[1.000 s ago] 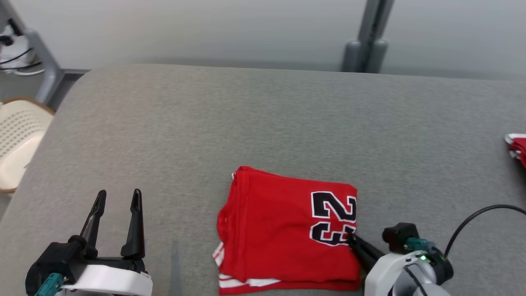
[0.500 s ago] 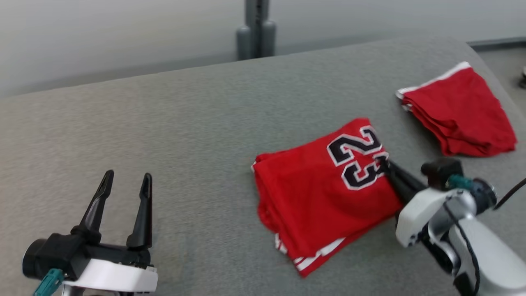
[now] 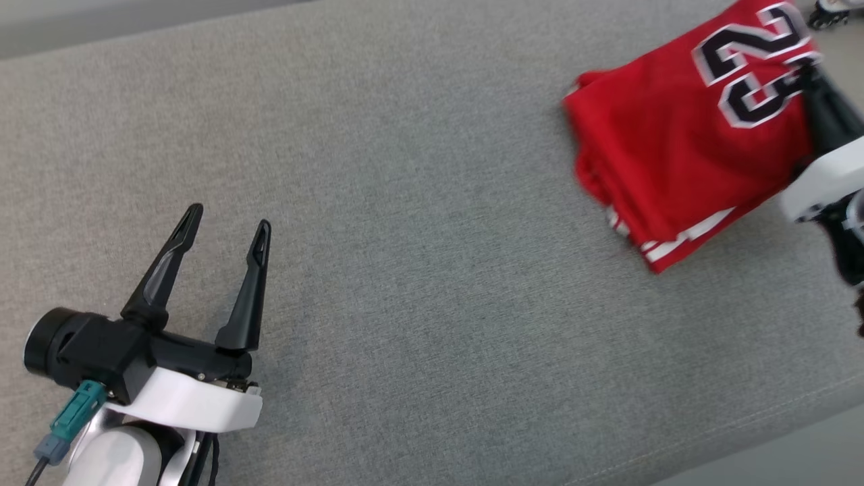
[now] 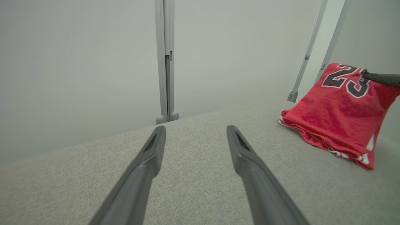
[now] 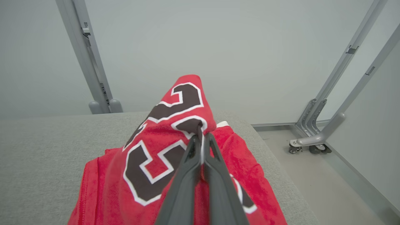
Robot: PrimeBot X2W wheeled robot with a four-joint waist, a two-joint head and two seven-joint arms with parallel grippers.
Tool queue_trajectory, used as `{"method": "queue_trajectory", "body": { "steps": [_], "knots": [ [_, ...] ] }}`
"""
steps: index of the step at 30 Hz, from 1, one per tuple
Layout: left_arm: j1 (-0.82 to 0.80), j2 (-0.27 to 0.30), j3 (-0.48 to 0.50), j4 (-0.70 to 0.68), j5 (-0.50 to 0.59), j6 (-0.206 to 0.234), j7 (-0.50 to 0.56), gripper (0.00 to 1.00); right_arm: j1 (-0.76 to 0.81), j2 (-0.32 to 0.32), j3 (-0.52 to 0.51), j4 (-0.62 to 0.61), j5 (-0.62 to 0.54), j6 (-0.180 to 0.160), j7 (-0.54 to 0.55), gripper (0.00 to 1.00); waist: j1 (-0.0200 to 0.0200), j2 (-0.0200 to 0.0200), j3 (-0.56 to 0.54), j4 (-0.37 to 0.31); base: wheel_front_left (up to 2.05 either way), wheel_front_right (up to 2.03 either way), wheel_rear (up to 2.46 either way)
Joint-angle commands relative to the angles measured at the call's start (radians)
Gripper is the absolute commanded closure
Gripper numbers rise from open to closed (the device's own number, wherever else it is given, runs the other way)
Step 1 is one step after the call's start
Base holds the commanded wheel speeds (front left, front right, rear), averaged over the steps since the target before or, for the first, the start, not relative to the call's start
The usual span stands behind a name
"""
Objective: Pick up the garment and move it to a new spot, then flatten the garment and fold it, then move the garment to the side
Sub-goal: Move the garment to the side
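Two hands: the right hand (image 3: 808, 67) is pinched tight on the numbered corner of the folded red garment (image 3: 675, 142), holding that end up (its striped hem end lies on the grey desk (image 3: 405, 202)). At the desk's right side, the garment's long axis runs from hem at lower left to number at upper right. The left hand (image 3: 229, 216) is spread wide and empty.

Right pincer (image 5: 201, 137): both dark fingers pressed together, clamped on a fold of the red garment (image 5: 106, 184) at the black, white-edged numerals. The pinched fold stands up in a peak, and the rest slopes down to the grey tabletop (image 5: 40, 150). A grey post (image 5: 84, 53) stands at the far left edge. A wheeled frame (image 5: 312, 137) rests on the floor (image 5: 328, 187) to the right.
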Motion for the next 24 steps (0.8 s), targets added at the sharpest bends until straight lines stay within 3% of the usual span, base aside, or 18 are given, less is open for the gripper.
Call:
{"method": "queue_trajectory", "body": {
  "steps": [1,10,15,17,18,24],
  "knots": [
    [-0.023,0.008,0.001,-0.006,0.010,-0.006,0.001,0.00,-0.023,-0.015,-0.019,0.016,0.016,0.000,-0.017,1.00,0.0000,0.0000,0.042,0.011,0.00,0.00,0.00],
    [-0.096,0.046,-0.013,-0.047,0.035,-0.024,0.039,0.00,-0.109,-0.145,-0.144,0.173,0.072,0.000,-0.063,1.00,0.0000,0.0000,0.166,0.051,0.00,0.00,0.00],
    [-0.120,0.060,-0.018,-0.070,0.047,-0.028,0.058,0.00,-0.132,-0.160,-0.168,0.246,0.074,0.000,-0.070,1.00,0.0000,0.0000,0.215,0.066,0.00,0.00,0.00],
    [-0.124,0.064,-0.018,-0.076,0.048,-0.027,0.061,0.00,-0.139,-0.158,-0.169,0.261,0.063,0.000,-0.074,0.50,0.0000,0.0000,0.222,0.066,0.00,0.00,0.00],
    [-0.123,0.065,-0.018,-0.079,0.048,-0.024,0.062,0.00,-0.141,-0.157,-0.171,0.267,0.057,0.000,-0.074,0.00,0.0000,0.0000,0.224,0.065,0.00,0.00,0.00],
    [-0.119,0.066,-0.022,-0.073,0.043,-0.023,0.054,0.00,-0.104,-0.140,-0.192,0.287,0.033,0.000,-0.079,0.00,0.0000,0.0000,0.198,0.051,0.00,0.00,0.00]
  ]
}}
